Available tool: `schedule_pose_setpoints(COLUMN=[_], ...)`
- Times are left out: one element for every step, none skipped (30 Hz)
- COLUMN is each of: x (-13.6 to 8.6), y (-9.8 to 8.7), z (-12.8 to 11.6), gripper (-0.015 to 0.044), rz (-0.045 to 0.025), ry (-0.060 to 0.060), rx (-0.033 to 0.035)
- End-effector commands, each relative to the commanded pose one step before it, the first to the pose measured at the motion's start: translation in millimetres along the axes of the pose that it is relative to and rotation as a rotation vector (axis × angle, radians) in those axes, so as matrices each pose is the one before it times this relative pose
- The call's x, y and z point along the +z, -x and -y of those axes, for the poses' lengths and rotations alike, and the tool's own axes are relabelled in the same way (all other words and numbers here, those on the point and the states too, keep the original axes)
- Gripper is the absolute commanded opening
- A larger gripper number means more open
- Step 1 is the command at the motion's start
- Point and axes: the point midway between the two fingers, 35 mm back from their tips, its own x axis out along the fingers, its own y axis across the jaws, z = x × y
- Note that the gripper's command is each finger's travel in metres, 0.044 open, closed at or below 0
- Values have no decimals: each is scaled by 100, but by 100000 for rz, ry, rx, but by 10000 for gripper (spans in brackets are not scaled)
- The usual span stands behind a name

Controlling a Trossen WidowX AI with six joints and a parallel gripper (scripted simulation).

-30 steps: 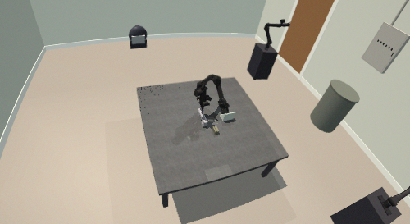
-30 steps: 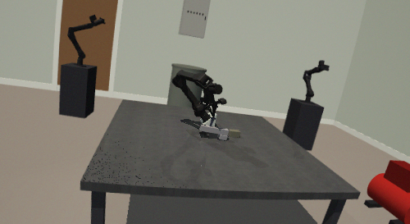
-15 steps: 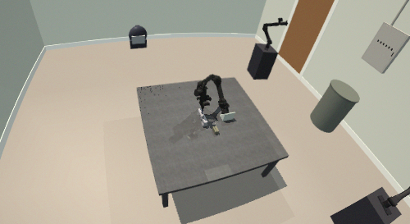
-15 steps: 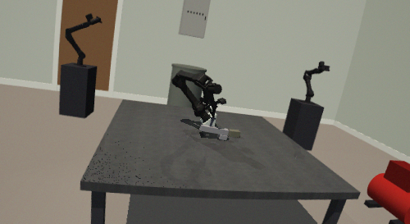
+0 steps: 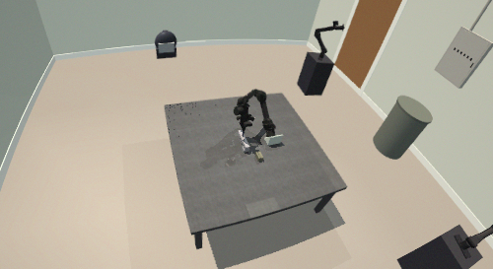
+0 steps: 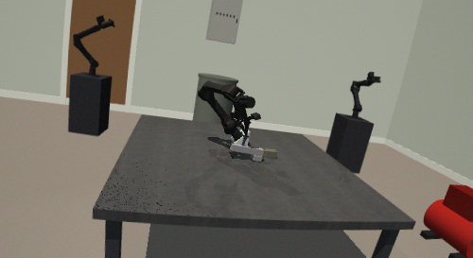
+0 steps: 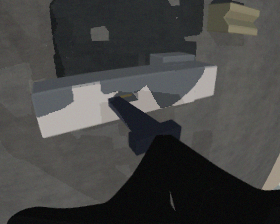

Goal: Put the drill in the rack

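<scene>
A long pale sleeve (image 5: 245, 143) (image 6: 247, 149) (image 7: 56, 121) lies on the table (image 5: 212, 193) (image 6: 227, 195). The dark blue key (image 7: 136, 117) stands with its narrow tip at the sleeve's slot and its wide head towards the wrist camera. A small gold-brown piece (image 7: 125, 95) shows in the slot; it may be part of the drill, the rest of which I cannot make out. My gripper (image 5: 244, 131) (image 6: 246, 132) (image 7: 162, 142) is shut, its fingertips at or just above the key's head, with nothing seen between them. Contact cannot be told. An olive notched block (image 5: 259, 157) (image 6: 271, 153) (image 7: 233, 20), apparently the rack, lies near the sleeve's end.
A small grey block (image 7: 171, 58) sits against the sleeve's side. A pale plate (image 5: 274, 140) stands by the arm's base. The arm casts a dark shadow beside the sleeve. A green-grey bin (image 5: 401, 131) and other arms on dark pedestals stand away from the table.
</scene>
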Motion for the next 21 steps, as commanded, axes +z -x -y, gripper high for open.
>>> schedule_pose_setpoints(x=[541,-2,-3,-3,-3,-2,-3,-4,-4,-4,-2,-1,-1,-2,-2,-1,-1,-1,0,-1,-1], y=[-1609,-31,-31,-22,-18,-22,-28,-32,-32,-25,-18,-21,-27,-31,-32,-30,-21,-19,-25,-16,-11], z=[-1262,-19,-19,-19,-17,-15,-18,-20,-20,-20,-17,-15,-18,-20,-21,-20,-17,-13,-15,-8,-5], gripper=[0,0,0,0,0,0,0,0,0,0,0,0,0,0,0,0,0,0,0,0,0], rz=[4983,-1,-1,-1,-1,-1,-1,-1,-1,-1,-1,-1,-1,-1,-1,-1,-1,-1,-1,0,0], ry=[-598,-1,-1,0,0,0,-1,-1,-1,-1,0,0,0,-1,-1,-1,0,0,0,0,0], rx=[5018,1,1,1,1,1,1,1,1,1,1,1,1,1,1,1,1,1,1,1,0])
